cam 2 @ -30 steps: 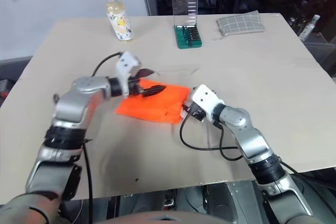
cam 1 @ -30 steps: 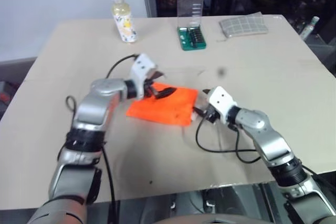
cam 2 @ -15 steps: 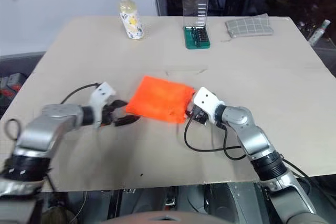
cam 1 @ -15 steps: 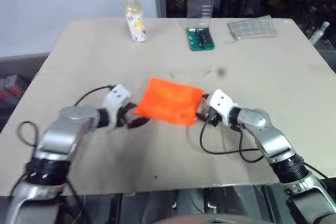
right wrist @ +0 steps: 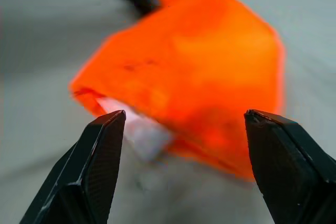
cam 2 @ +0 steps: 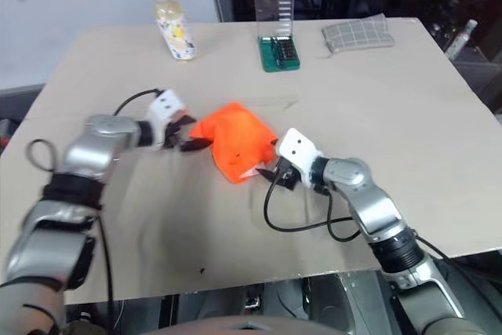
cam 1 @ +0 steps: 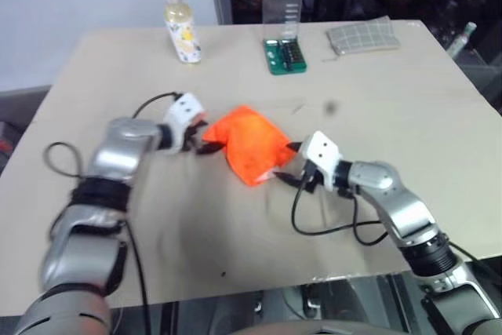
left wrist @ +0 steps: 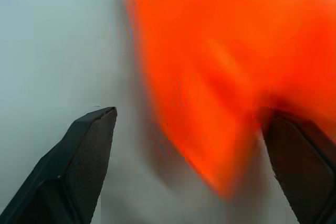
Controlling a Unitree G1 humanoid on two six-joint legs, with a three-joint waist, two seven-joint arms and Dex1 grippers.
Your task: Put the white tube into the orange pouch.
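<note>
Beige table [cam 1: 408, 115] | orange pouch [cam 1: 252, 143] now bunched mid-table, no longer flat | white tube [right wrist: 137, 127] sticks out of its mouth, partly in | left gripper [cam 1: 205, 140] spread, beside pouch | right gripper [cam 1: 287, 169] spread, empty.

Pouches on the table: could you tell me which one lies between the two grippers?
The orange pouch, mid-table between the left gripper and right gripper. The grey checked pouch lies at the far edge, away from both.
</note>
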